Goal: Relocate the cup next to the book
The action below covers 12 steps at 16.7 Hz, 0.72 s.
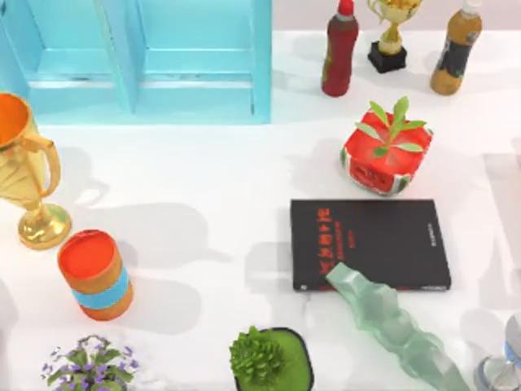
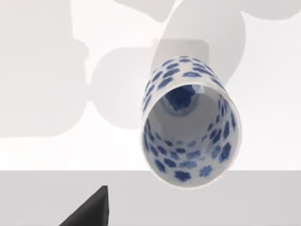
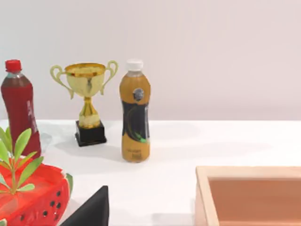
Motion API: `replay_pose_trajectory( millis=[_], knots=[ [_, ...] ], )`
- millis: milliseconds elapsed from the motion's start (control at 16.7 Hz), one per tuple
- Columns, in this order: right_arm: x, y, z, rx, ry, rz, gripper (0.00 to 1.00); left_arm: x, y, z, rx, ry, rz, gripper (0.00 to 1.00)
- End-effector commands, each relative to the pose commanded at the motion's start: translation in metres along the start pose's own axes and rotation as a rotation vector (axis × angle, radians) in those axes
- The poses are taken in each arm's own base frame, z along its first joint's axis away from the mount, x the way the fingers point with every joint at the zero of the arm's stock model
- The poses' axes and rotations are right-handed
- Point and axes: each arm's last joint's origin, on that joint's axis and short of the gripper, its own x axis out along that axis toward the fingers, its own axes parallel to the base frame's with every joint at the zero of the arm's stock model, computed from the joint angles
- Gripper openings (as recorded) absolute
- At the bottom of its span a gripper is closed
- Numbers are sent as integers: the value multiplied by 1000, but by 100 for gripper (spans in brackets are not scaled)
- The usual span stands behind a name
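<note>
Left wrist view looks down into the blue-patterned cup (image 2: 190, 125) standing on the white worktop (image 2: 42, 94), apparently ungrasped, gripper state impossible to tell; the book (image 1: 370, 244) lies centre-right, so relocation seems not yet done.

1. You have a white table (image 1: 203, 179) with soft grey shadows falling across it
2. A light blue cabinet (image 1: 138, 57) stands on the table's far left part
3. Behind the table you see a plain, pale pinkish wall (image 3: 211, 52)
4. A wooden box (image 3: 249, 195) with a light rim sits near the right side
</note>
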Motion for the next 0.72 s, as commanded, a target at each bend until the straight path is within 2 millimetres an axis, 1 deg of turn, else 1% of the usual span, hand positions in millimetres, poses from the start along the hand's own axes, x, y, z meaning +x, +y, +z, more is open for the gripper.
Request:
replay_pose_trajectory(
  millis=[240,360,420,660,720],
  knots=[
    [0,0,0,0,0,0,100,48,0,-1,0,9,6,100],
    [0,0,0,0,0,0,100,64,-2,1,1,4,3,100],
    [0,0,0,0,0,0,100,68,-2,2,1,2,1,100],
    [0,0,0,0,0,0,100,69,-2,2,1,2,1,100],
    [0,0,0,0,0,0,100,69,-2,2,1,2,1,92]
  ],
)
